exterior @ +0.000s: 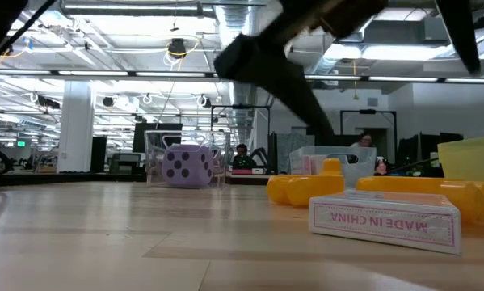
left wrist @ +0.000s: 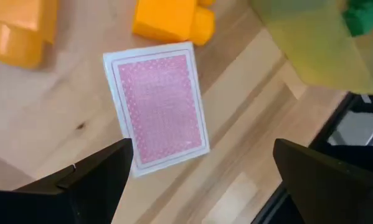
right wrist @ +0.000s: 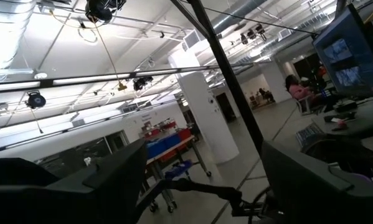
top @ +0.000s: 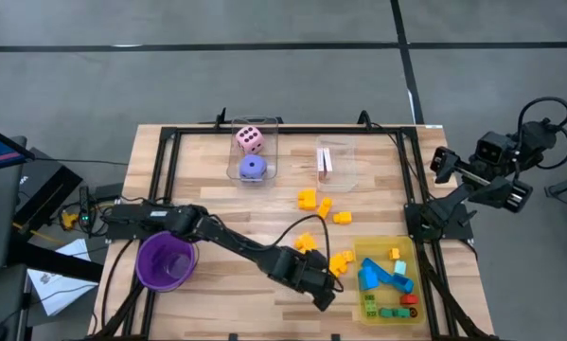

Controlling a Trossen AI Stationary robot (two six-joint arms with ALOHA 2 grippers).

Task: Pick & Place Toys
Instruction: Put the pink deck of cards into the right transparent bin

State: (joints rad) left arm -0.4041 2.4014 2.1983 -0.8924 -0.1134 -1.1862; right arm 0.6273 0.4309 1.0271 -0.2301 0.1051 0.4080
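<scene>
Pale wooden table (top: 264, 204) (toy-strewn), perhaps an open-plan workshop beyond.

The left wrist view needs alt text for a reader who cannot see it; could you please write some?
The open left gripper hovers over a flat pink-backed, white-bordered card pack lying on the wooden table. Orange plastic blocks lie beyond it, beside a translucent yellow tray.

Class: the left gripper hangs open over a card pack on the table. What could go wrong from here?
1. The pink card pack lies flat, so the left gripper fingers may slide over it.
2. Orange blocks sit close by; closing could nudge them.
3. The yellow tray stands beside the gripper and might get bumped.
</scene>
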